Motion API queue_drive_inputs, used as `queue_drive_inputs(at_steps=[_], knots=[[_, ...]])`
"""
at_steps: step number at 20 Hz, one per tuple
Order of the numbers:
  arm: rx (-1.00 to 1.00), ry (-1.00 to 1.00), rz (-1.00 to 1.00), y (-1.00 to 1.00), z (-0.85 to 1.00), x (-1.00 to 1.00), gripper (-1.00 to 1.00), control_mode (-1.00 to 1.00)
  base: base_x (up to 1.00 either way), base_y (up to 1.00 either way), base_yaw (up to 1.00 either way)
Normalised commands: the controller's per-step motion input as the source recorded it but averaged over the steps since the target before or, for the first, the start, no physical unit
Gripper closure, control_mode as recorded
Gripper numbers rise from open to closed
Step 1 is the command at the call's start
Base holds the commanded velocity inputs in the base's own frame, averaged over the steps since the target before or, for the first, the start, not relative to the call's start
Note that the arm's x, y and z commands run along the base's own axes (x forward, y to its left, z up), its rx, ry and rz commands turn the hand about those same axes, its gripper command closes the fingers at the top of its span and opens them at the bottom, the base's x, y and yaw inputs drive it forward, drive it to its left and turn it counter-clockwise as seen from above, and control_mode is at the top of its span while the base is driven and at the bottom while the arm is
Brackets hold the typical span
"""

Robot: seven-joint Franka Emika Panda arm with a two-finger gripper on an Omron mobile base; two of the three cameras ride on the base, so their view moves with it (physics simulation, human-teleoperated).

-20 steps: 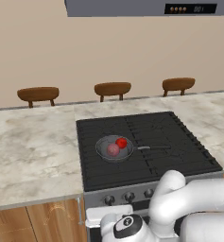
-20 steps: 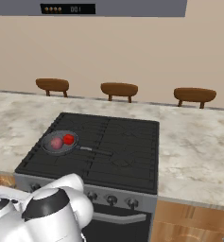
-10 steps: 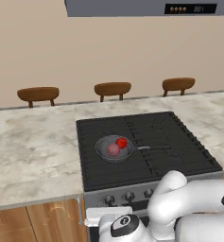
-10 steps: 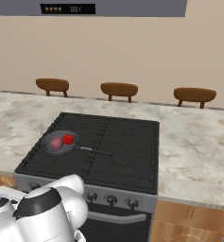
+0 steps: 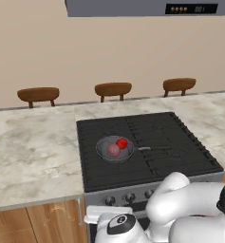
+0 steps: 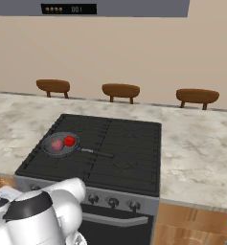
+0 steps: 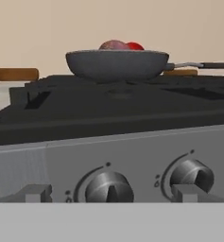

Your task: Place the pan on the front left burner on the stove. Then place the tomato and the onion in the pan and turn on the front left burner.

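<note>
The pan (image 5: pixel 115 149) sits on the front left burner (image 5: pixel 109 163) of the stove (image 5: pixel 180 147), its long thin handle running level toward the stove's right side, along the cooktop's width; in the hand view the same handle sticks out to the right of the bowl. Inside it the tomato (image 5: pixel 122 143) lies toward the back right and the onion (image 5: pixel 114 150) just beside it, nearer the front; whether they touch is hard to tell. The hand view looks level at the grey steel front, where two round knobs (image 7: pixel 109 187) stand below the pan, and the gripper (image 7: pixel 111 194) is spread wide, one fingertip (image 7: pixel 35 193) at either side of the left knob, holding nothing. The panel (image 5: pixel 191 8) above the stove shows small amber lights and digits too small to read. Since the earlier frames, pan, tomato and onion lie unchanged; the white arm (image 6: pixel 43 215) has shifted slightly low before the stove.
</note>
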Motion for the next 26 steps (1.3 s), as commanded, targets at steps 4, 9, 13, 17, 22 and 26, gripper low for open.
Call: queue_drive_inputs(at_steps=[4, 9, 13, 17, 22, 26], knots=[[0.0, 0.0, -0.09, 0.0, -0.12, 0.2, -1.0, -1.0, 0.0, 0.0, 0.0], [0.0, 0.02, -0.05, 0.0, -0.23, 0.2, -1.0, -1.0, 0.0, 0.0, 0.0], [0.0, 0.05, -0.02, 0.0, -0.39, 0.2, -1.0, -1.0, 0.0, 0.0, 0.0], [0.0, 0.06, 0.0, 0.0, -0.4, 0.19, -1.0, -1.0, 0.0, 0.0, 0.0], [0.0, 0.04, 0.0, 0.01, -0.32, 0.15, 1.0, -1.0, 0.0, 0.0, 0.0], [0.0, 0.0, 0.0, 0.01, -0.12, 0.02, 1.0, -1.0, 0.0, 0.0, 0.0]])
